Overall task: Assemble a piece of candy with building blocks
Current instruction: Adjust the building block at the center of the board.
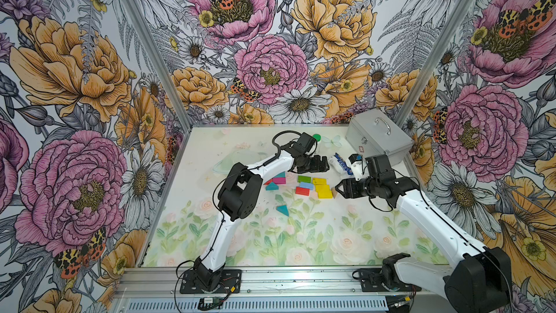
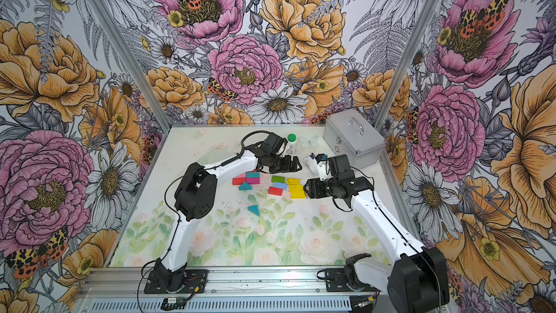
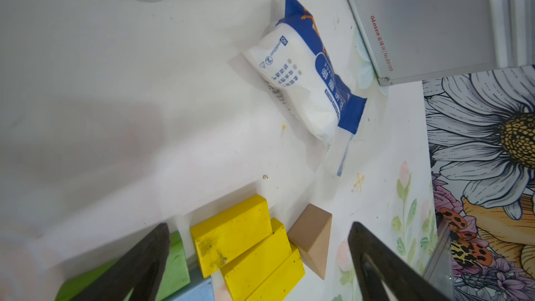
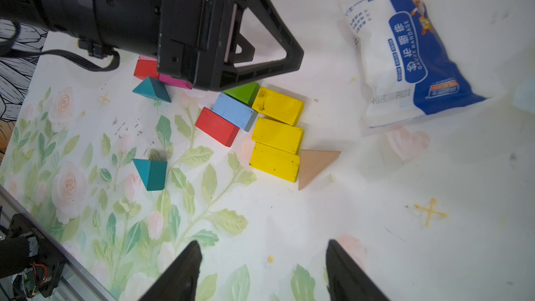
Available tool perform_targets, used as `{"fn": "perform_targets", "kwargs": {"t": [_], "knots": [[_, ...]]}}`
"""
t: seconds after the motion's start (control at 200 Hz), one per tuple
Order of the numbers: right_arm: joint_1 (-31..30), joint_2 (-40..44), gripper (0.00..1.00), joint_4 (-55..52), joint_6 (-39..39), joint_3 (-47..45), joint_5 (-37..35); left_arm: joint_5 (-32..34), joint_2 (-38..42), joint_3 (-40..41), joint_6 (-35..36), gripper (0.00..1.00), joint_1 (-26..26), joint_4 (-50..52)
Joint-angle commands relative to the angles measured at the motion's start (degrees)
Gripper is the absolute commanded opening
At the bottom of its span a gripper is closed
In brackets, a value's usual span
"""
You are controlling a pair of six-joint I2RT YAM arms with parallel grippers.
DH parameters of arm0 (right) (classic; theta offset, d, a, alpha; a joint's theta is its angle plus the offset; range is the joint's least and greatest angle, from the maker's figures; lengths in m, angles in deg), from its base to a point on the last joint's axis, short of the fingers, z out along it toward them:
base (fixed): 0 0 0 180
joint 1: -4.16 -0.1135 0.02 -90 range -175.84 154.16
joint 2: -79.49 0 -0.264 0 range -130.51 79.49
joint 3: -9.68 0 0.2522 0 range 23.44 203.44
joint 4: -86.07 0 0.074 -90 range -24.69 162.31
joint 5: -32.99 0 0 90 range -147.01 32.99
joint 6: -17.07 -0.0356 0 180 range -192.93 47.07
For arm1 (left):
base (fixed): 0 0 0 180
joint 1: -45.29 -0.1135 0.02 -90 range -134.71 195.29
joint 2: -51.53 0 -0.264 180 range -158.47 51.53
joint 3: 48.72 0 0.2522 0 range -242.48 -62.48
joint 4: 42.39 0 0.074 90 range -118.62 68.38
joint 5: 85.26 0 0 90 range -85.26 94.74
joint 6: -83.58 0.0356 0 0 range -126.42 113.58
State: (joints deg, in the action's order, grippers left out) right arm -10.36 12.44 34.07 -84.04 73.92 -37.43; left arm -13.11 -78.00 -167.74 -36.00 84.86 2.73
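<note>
Floral wallpaper closes in the cell on three sides, and the table [image 1: 301,245] carries a pale mat printed with roses and leaves. Near its middle the building blocks [image 1: 304,183] lie flat in a loose cluster. Three yellow blocks [image 4: 277,135] form a far-to-near column, close together, and a tan triangle [image 4: 314,165] touches the right end of the nearest one. Just left of them lie a green block [image 4: 244,92], a light blue block [image 4: 233,111] and a red block [image 4: 217,125]. Farther left are a second red block [image 4: 146,69], a magenta block [image 4: 175,81] and a teal triangle [image 4: 152,89]. Another teal triangle [image 4: 150,173] lies alone, nearer.

The left gripper [image 1: 322,164] hangs over the far edge of the cluster, jaws wide apart and empty. The right gripper [image 4: 264,244] hangs to the right of the tan triangle, jaws partly apart, nothing between them.

A silver first-aid case [image 1: 379,137] stands at the far right, a gauze bandage packet [image 4: 405,53] lies in front of it, and a white bottle with a green cap [image 2: 291,143] stands at the far side.
</note>
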Motion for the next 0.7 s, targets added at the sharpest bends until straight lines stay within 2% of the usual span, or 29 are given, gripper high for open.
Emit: {"fn": "perform_targets", "kwargs": {"t": [0.0, 0.455, 0.695], "knots": [[0.4, 0.5, 0.69, 1.2, 0.2, -0.4, -0.5, 0.4, -2.8, -0.2, 2.0, 0.96, 0.0, 0.7], [0.5, 0.3, 0.69, 1.3, 0.4, -0.4, -0.4, 1.0, -2.0, 2.6, 2.3, 0.97, 0.9, 0.8], [0.5, 0.3, 0.69, 1.3, 0.4, -0.5, -0.3, 1.9, -1.5, 1.2, 2.1, 0.97, -0.3, 0.7]]}}
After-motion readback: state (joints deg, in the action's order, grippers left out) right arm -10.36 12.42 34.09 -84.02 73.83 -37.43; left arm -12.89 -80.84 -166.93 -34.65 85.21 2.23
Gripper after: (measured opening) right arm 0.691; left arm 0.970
